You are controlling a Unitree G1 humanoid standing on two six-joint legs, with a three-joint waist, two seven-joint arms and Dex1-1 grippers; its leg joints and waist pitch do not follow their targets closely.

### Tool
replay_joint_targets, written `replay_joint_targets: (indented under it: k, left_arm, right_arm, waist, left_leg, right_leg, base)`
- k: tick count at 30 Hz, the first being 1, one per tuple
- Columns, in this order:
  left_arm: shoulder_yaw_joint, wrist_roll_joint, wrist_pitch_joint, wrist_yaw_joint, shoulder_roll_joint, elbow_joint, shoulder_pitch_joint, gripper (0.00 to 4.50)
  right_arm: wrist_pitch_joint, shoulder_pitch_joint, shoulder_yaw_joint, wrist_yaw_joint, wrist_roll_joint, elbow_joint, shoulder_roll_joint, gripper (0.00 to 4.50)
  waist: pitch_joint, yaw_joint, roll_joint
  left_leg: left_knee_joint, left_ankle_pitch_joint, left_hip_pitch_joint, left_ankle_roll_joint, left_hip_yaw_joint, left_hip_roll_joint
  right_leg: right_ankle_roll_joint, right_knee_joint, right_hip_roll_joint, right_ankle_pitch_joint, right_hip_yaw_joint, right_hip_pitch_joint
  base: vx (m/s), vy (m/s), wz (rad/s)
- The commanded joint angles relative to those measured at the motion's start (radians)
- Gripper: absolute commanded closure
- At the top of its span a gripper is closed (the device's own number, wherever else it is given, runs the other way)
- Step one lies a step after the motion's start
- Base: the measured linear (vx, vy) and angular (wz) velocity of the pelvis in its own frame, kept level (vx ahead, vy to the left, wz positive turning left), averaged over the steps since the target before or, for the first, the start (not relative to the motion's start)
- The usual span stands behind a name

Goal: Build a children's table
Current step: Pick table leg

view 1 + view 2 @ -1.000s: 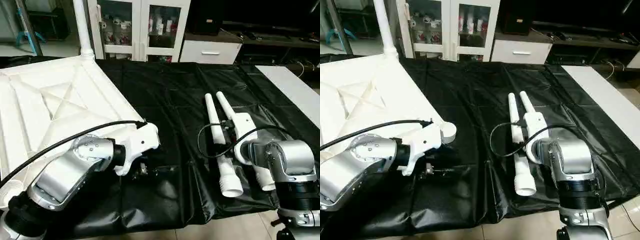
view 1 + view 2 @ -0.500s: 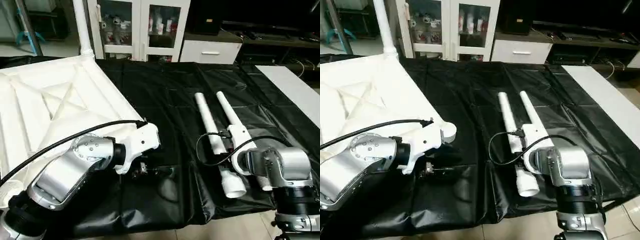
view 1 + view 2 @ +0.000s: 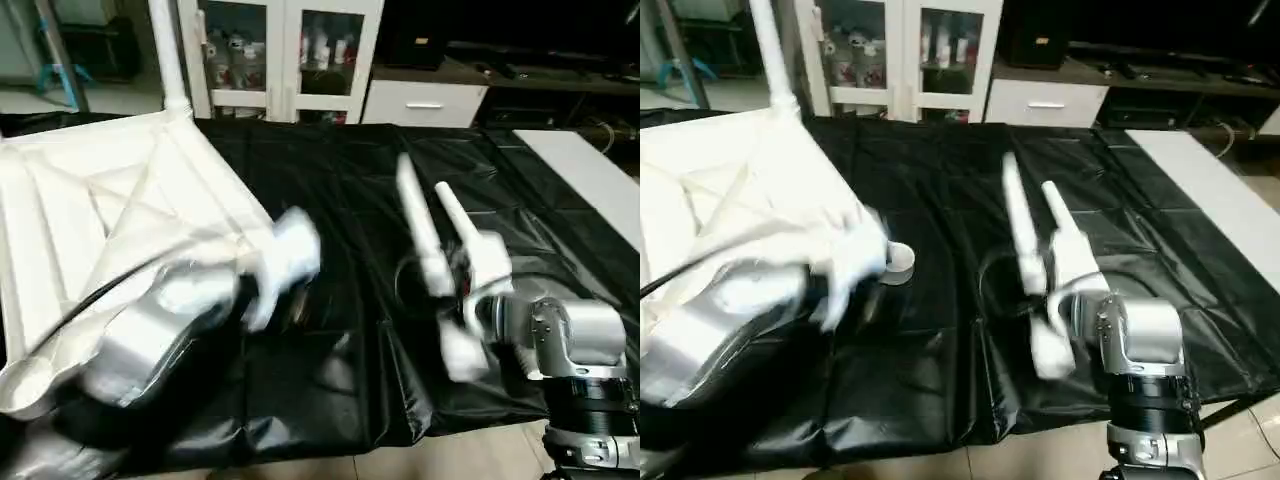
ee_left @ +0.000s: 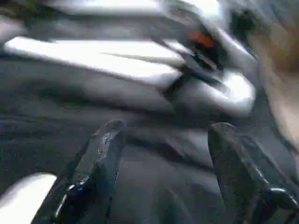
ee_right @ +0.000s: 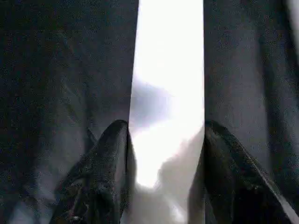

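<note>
Right hand (image 5: 163,154) clamped on 1 white leg (image 3: 418,225), low over the black desk (image 3: 340,180) at right. Left hand (image 4: 163,154) spread wide, holding nothing — near the tabletop (image 3: 90,210), underside up, far left.

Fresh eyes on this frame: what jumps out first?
The white tabletop lies ribs-up on the left of the black-draped worktable, one leg already upright in its far corner. On the right, the right gripper has its jaws closed around a loose leg, a second leg alongside.
</note>
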Motion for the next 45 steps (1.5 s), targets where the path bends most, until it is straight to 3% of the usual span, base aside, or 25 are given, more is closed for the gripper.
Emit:
replay_joint_targets:
  k: [1,2,3,5,6,7,8,10,13,14,15,20,28,29,30,34,35,37,39,45]
  left_arm:
    - [0.079,-0.027,0.017,0.11,-0.043,0.041,-0.05,1.37]
    - [0.12,-0.05,0.035,0.155,-0.085,0.067,-0.072,1.09]
    - [0.172,-0.113,0.076,0.179,-0.134,0.077,-0.092,1.02]
    - [0.225,-0.208,0.133,0.177,-0.187,0.068,-0.106,1.02]
    - [0.241,-0.252,0.161,0.17,-0.211,0.06,-0.111,0.97]
    - [0.249,-0.268,0.172,0.169,-0.229,0.059,-0.115,0.83]
    - [0.259,-0.287,0.187,0.17,-0.247,0.058,-0.119,0.59]
    - [0.282,-0.318,0.224,0.181,-0.277,0.067,-0.131,0.6]
    - [0.299,-0.342,0.245,0.191,-0.292,0.076,-0.137,0.36]
    - [0.34,-0.389,0.271,0.219,-0.322,0.092,-0.151,0.22]
    - [0.357,-0.408,0.282,0.233,-0.333,0.097,-0.156,0.17]
    - [0.415,-0.526,0.322,0.231,-0.36,0.073,-0.171,0.0]
    - [0.402,-0.474,0.331,0.286,-0.355,0.074,-0.16,0.0]
    - [0.406,-0.475,0.332,0.3,-0.357,0.078,-0.16,0.0]
    - [0.407,-0.471,0.332,0.311,-0.356,0.082,-0.159,0.35]
    - [0.406,-0.466,0.329,0.329,-0.351,0.091,-0.158,0.41]
    - [0.414,-0.462,0.327,0.344,-0.354,0.1,-0.162,0.72]
    - [0.418,-0.459,0.327,0.354,-0.356,0.102,-0.163,0.79]
    - [0.43,-0.465,0.323,0.378,-0.357,0.104,-0.165,0.79]
    - [0.439,-0.472,0.312,0.394,-0.356,0.103,-0.164,1.34]
  right_arm:
    - [-0.107,-0.033,-0.006,0.05,0.043,-0.092,0.005,2.65]
    - [-0.145,-0.036,0.005,0.08,0.054,-0.12,0.008,2.65]
    - [-0.184,-0.038,0.027,0.127,0.072,-0.158,0.012,2.65]
    - [-0.23,-0.036,0.061,0.179,0.087,-0.202,0.014,2.65]
    - [-0.265,-0.032,0.086,0.207,0.09,-0.221,0.012,2.65]
    - [-0.295,-0.027,0.103,0.226,0.092,-0.229,0.011,2.65]
    - [-0.321,-0.023,0.118,0.243,0.095,-0.237,0.012,2.65]
    - [-0.367,-0.015,0.137,0.271,0.098,-0.243,0.011,2.65]
    - [-0.379,-0.011,0.148,0.288,0.101,-0.247,0.007,2.65]
    - [-0.391,0.002,0.181,0.333,0.105,-0.262,-0.017,2.66]
    - [-0.394,0.007,0.195,0.348,0.105,-0.267,-0.027,2.66]
    - [-0.422,0.018,0.237,0.388,0.099,-0.26,-0.047,2.66]
    - [-0.463,0.02,0.246,0.389,0.09,-0.238,-0.044,2.66]
    - [-0.466,0.021,0.246,0.386,0.09,-0.237,-0.042,2.66]
    - [-0.47,0.021,0.247,0.384,0.088,-0.236,-0.042,2.66]
    - [-0.477,0.023,0.246,0.378,0.085,-0.233,-0.045,2.66]
    - [-0.483,0.026,0.241,0.371,0.085,-0.227,-0.046,2.66]
    - [-0.485,0.027,0.241,0.369,0.084,-0.226,-0.046,2.66]
    - [-0.49,0.021,0.241,0.364,0.082,-0.215,-0.042,2.66]
    - [-0.494,0.017,0.24,0.362,0.082,-0.21,-0.041,2.66]
  waist:
    - [-0.067,0.004,0.013]
    - [-0.068,0.005,0.014]
    - [-0.065,0.0,0.012]
    - [-0.066,-0.001,0.009]
    - [-0.067,0.002,0.014]
    - [-0.069,0.0,0.012]
    - [-0.07,0.003,0.018]
    - [-0.071,0.002,0.015]
    - [-0.069,0.007,0.011]
    - [-0.067,0.006,-0.012]
    - [-0.068,0.016,0.003]
    - [-0.066,0.023,-0.006]
    - [-0.064,0.026,-0.009]
    - [-0.064,0.025,-0.003]
    - [-0.064,0.025,-0.005]
    - [-0.065,0.025,-0.006]
    - [-0.065,0.025,-0.009]
    - [-0.065,0.026,-0.013]
    - [-0.066,0.026,-0.01]
    - [-0.066,0.026,-0.011]
  left_leg:
    - [-0.065,-0.266,0.01,-0.075,0.001,0.007]
    - [-0.066,-0.254,0.008,-0.071,-0.002,0.008]
    - [-0.068,-0.244,0.0,-0.066,-0.001,0.006]
    - [-0.064,-0.218,-0.002,-0.056,0.001,0.006]
    - [-0.064,-0.203,0.0,-0.049,0.001,0.006]
    - [-0.062,-0.195,0.0,-0.047,0.003,0.007]
    - [-0.062,-0.181,0.002,-0.042,0.002,0.008]
    - [-0.062,-0.171,0.0,-0.034,0.002,0.008]
    - [-0.061,-0.17,-0.001,-0.03,0.004,0.009]
    - [-0.06,-0.174,-0.004,-0.024,0.007,0.008]
    - [-0.059,-0.177,0.001,-0.027,0.005,0.01]
    - [-0.061,-0.181,-0.002,-0.031,0.003,0.01]
    - [-0.064,-0.203,-0.001,-0.036,0.001,0.012]
    - [-0.065,-0.211,-0.001,-0.04,0.001,0.012]
    - [-0.065,-0.214,-0.002,-0.041,0.001,0.011]
    - [-0.064,-0.2,-0.002,-0.042,0.0,0.01]
    - [-0.064,-0.195,-0.002,-0.041,0.001,0.01]
    - [-0.063,-0.192,-0.003,-0.04,0.001,0.01]
    - [-0.063,-0.189,-0.003,-0.041,0.001,0.01]
    - [-0.063,-0.186,-0.003,-0.039,0.001,0.01]
  right_leg:
    - [-0.091,-0.089,-0.042,-0.292,0.034,0.046]
    - [-0.088,-0.086,-0.043,-0.289,0.034,0.048]
    - [-0.083,-0.086,-0.039,-0.285,0.034,0.051]
    - [-0.096,-0.082,-0.041,-0.263,0.034,0.052]
    - [-0.104,-0.083,-0.037,-0.241,0.034,0.049]
    - [-0.112,-0.079,-0.037,-0.219,0.035,0.049]
    - [-0.125,-0.077,-0.035,-0.179,0.034,0.047]
    - [-0.136,-0.074,-0.033,-0.143,0.034,0.051]
    - [-0.139,-0.072,-0.033,-0.14,0.033,0.051]
    - [-0.129,-0.078,-0.033,-0.16,0.033,0.051]
    - [-0.124,-0.076,-0.036,-0.176,0.034,0.051]
    - [-0.107,-0.078,-0.038,-0.179,0.034,0.05]
    - [-0.078,-0.083,-0.038,-0.222,0.034,0.048]
    - [-0.079,-0.084,-0.038,-0.218,0.035,0.047]
    - [-0.079,-0.084,-0.038,-0.218,0.034,0.048]
    - [-0.076,-0.082,-0.037,-0.201,0.034,0.05]
    - [-0.078,-0.081,-0.037,-0.198,0.034,0.05]
    - [-0.077,-0.082,-0.037,-0.197,0.034,0.05]
    - [-0.077,-0.081,-0.037,-0.195,0.034,0.05]
    - [-0.074,-0.081,-0.038,-0.194,0.033,0.05]
  base:
    - [0.0,0.0,0.0]
    - [0.0,0.0,0.0]
    - [0.0,0.0,0.0]
    - [0.0,0.0,0.0]
    - [0.0,0.0,0.0]
    - [0.0,0.0,0.0]
    - [0.0,0.0,0.0]
    - [0.0,0.0,0.0]
    - [0.0,0.0,0.0]
    - [0.0,0.0,0.0]
    - [0.0,0.0,0.0]
    - [0.0,0.0,0.0]
    - [0.0,0.0,0.0]
    - [0.0,0.0,0.0]
    - [0.0,0.0,0.0]
    - [0.0,0.0,0.0]
    - [0.0,0.0,0.0]
    - [0.0,0.0,0.0]
    - [0.0,0.0,0.0]
    - [0.0,0.0,0.0]
